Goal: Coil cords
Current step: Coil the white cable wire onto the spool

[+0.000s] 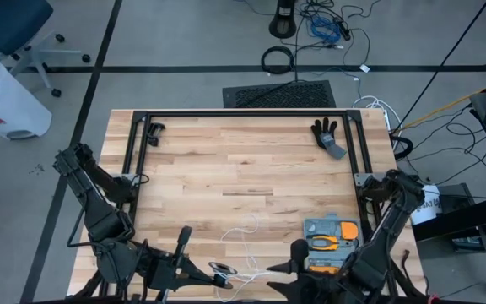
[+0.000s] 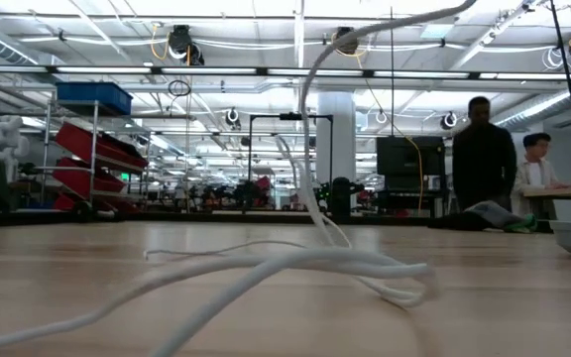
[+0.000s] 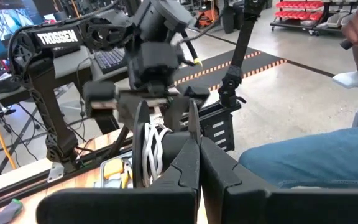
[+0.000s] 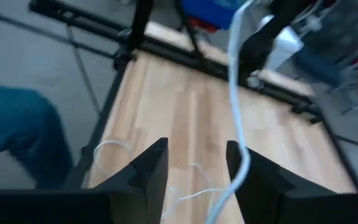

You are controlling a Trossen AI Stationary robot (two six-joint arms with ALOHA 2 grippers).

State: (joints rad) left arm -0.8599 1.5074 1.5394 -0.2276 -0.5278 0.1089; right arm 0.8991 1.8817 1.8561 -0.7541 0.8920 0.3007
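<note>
Cord [image 1: 245, 232]: coiling under way at near edge. Left gripper [image 3: 197, 163] clamping reel [image 1: 220, 270], jaws closed; right gripper [image 4: 196, 163] part open, holding nothing. Next: regrasp loose strand.

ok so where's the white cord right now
In the high view the white cord lies in loose loops on the wooden table near its front edge, between the left gripper and right gripper, just left of the grey-and-orange tool case.
</note>
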